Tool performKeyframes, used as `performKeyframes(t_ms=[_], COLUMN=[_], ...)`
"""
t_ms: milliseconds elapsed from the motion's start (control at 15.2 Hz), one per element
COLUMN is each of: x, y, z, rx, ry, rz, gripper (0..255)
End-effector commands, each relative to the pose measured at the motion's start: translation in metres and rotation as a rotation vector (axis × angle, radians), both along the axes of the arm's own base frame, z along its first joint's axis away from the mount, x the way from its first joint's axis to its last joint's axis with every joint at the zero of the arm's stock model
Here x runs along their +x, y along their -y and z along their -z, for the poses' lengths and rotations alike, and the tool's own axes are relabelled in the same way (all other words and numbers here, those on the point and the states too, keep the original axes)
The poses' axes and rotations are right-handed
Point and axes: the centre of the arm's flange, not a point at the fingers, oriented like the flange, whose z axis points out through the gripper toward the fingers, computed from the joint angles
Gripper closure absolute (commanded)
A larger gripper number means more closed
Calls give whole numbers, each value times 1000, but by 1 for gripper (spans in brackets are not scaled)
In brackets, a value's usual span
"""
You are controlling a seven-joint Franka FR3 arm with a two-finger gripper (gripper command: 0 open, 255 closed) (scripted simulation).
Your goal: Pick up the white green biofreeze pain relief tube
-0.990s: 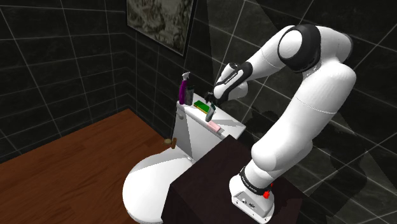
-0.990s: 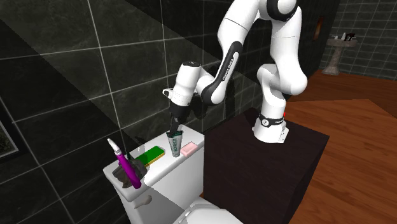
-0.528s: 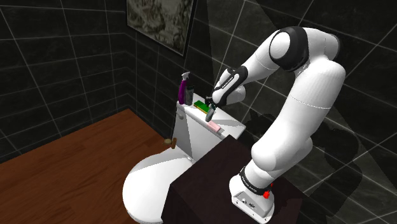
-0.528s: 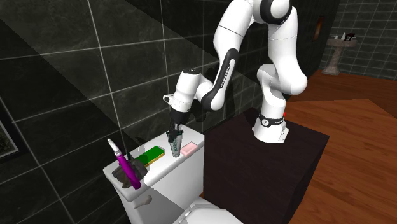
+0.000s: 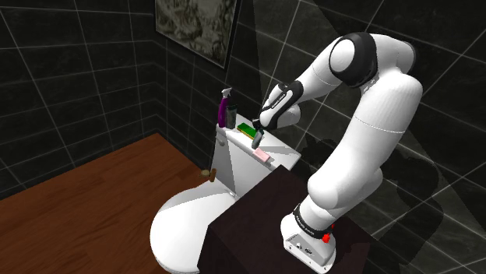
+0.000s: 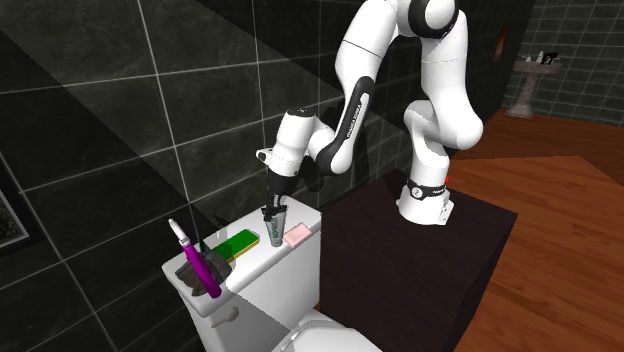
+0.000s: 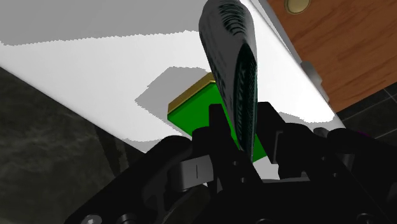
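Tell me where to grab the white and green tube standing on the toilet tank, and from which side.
Take the tube by its upper end, coming straight down from above. It stands upright on the tank lid, so its top is free, while the green box and the pink block sit close beside its base. The gripper is lined up that way.

At the frame's centre, the hand [image 6: 272, 208] is lowered onto the upright tube [image 6: 275, 231], which is stood on the white toilet tank [image 6: 256, 276]. A green box [image 6: 237, 243] is seen just left of it, a pink bar [image 6: 297, 234] just right, and a purple bottle [image 6: 207, 272] further left.
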Motion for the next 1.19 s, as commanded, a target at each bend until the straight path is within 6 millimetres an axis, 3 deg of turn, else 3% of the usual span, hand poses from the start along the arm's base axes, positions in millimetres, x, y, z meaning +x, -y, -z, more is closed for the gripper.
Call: performKeyframes(t_ms=[0,990,1122], x=[-1,-1,-1], y=[-1,-1,-1], z=[0,-79,-80], rx=[1,1,1], ry=[-2,-2,-2], rz=[0,0,0], gripper=[255,255,255])
